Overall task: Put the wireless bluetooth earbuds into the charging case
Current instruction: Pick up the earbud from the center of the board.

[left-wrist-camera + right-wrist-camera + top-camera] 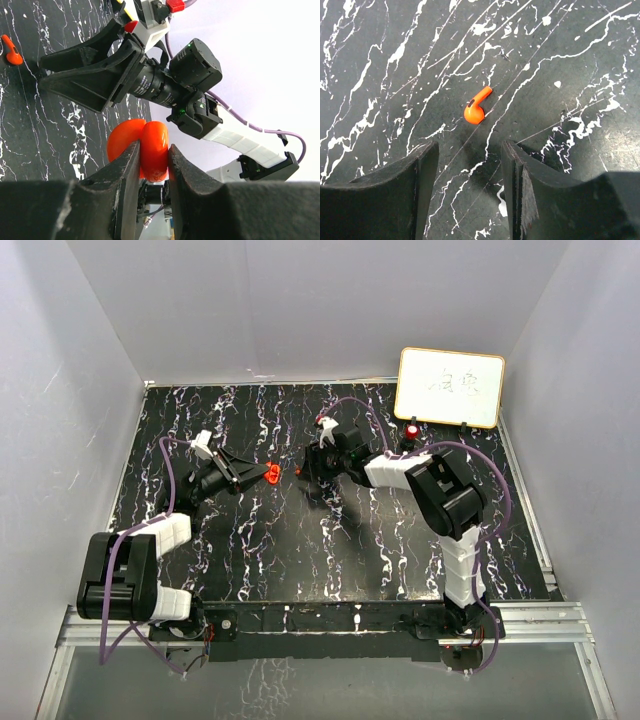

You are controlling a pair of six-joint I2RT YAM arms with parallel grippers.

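L gripper jaws narrow, clamped on the orange-red case, whose two rounded lobes bulge above the black fingers. The case is held clear of the table.

R gripper jaws wide, nothing btwn them, w/ only black-and-white marbled surface in the gap. One orange earbud lies on the table just ahead of that gap. Its bulb end is toward the R fingers, its stem points away, and it touches neither finger.

In L wrist view the earbud sits at upper left, just beside R gripper's tips and well apart from the case.

From the top cam, both grippers are near table centre. L reaches in from the left w/ the case at its tip, R from the right. They face each other, near but apart.

Farther back, a whiteboard stands at the far right corner. A small red item sits just in front of it, too small to identify.
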